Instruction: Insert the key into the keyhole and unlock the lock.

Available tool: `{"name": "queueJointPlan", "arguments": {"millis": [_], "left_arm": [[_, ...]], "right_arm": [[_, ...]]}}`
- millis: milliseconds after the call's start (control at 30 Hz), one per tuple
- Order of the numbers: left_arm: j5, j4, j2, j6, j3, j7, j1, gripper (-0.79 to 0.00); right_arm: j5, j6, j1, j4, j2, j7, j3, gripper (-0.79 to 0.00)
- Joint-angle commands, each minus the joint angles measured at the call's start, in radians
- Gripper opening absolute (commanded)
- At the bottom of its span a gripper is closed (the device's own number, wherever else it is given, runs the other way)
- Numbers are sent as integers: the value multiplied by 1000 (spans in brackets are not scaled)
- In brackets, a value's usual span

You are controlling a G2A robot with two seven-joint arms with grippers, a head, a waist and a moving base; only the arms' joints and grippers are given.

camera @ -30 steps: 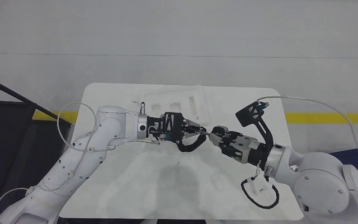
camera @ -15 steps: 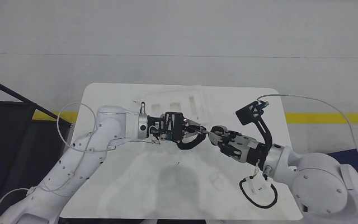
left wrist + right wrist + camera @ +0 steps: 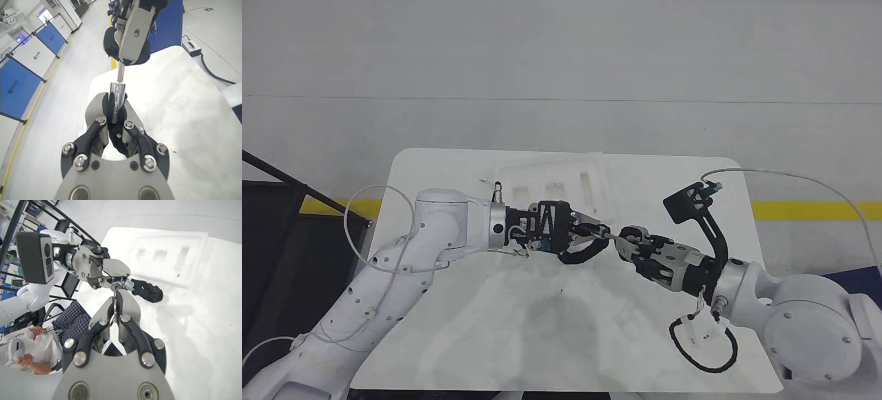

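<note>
Lock was clamped in left pincer, keyhole faced at key pinched in right pincer; both held off tabletop, lined up for straight push, I'd guess.

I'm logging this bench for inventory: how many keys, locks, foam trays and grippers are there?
Key: 1
Lock: 1
Foam tray: 1
Grippers: 2 (left gripper, right gripper)
Total: 5
</note>
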Motion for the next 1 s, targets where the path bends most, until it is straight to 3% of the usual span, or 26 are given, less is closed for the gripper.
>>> {"name": "queueJointPlan", "arguments": {"millis": [0,967], "left_arm": [[7,0,0,-3,-1,4,1,-785],[84,-10,-12,-17,9,25,-5,-785]], "right_arm": [[1,2,0,0,0,0,-1,-785],[0,29,5,12,3,14,-20,-785]]}}
